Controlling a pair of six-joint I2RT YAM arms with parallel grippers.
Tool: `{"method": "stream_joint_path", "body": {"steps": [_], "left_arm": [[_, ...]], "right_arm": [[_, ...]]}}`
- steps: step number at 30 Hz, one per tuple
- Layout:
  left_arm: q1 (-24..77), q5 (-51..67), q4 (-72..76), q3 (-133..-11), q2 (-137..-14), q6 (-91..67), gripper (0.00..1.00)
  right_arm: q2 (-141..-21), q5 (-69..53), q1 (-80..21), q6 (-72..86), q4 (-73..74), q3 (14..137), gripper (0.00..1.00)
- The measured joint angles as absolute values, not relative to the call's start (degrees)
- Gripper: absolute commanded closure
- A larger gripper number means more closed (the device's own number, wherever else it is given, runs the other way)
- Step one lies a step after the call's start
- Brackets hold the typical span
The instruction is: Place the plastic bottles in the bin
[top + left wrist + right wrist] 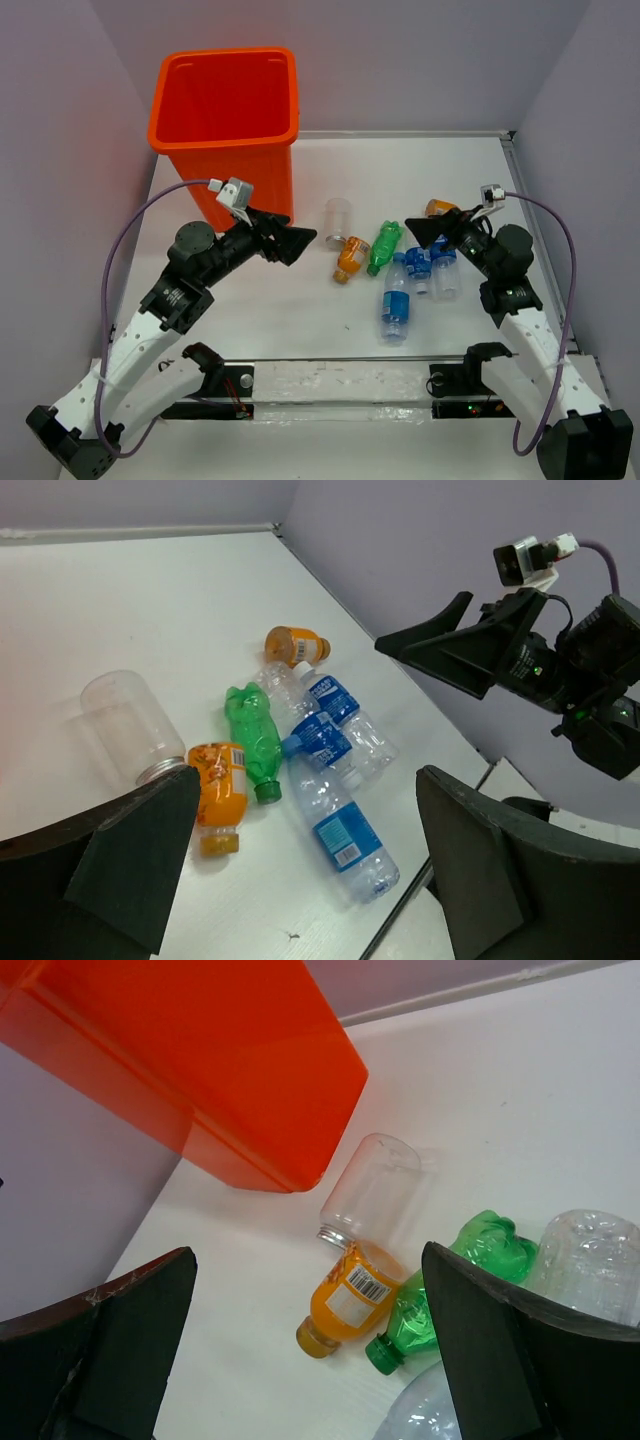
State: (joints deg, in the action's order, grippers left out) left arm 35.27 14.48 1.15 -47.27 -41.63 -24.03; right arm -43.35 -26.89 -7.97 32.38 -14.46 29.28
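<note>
The bin stands upright at the far left of the counter, its square mouth open upward. We see no bottle inside it. The left end effector hovers just beside the bin's near right corner. It is released, fingers spread wide, grasping nothing, and it points toward the plastic bottles.

All the bottles lie on their sides in a loose cluster right of centre. We judge them empty, hence light, thin-walled and smooth: expect rolling at first contact and denting under a hard squeeze.

- The clear stubby bottle lies leftmost and nearest the bin. It looks stiffer than the rest. Its wide body calls for fully spread fingers, applied across the middle.
- The orange bottle and the green bottle touch each other. Grip across the labelled band, square to the long axis.
- The blue-labelled bottles crowd together. The nearest one lies freest, so we would take it first.
- A second orange bottle lies at the far side, close by the right end effector.

That end effector is likewise released and empty, above the cluster's right part.

Open counter separates the bin from the cluster and gives the left arm clear approach room. The bin rim stands high, so each bottle needs lifting over it before release. The right wall runs close to the right arm and limits outward swing.
</note>
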Motion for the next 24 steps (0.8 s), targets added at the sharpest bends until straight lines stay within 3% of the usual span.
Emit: {"method": "stream_joint_path", "body": {"steps": [16,24], "left_arm": [[38.74,25.5,32.1,-33.61,-51.86,-39.35,0.01],[49.78,14.37,31.09,-35.35,-61.76,-37.12,0.01]], "right_arm": [[-36.77,-21.45,-7.97,31.68,-14.66,27.66,0.04],[-36.64,-20.27,-7.97,31.42,-14.59,27.4,0.05]]}}
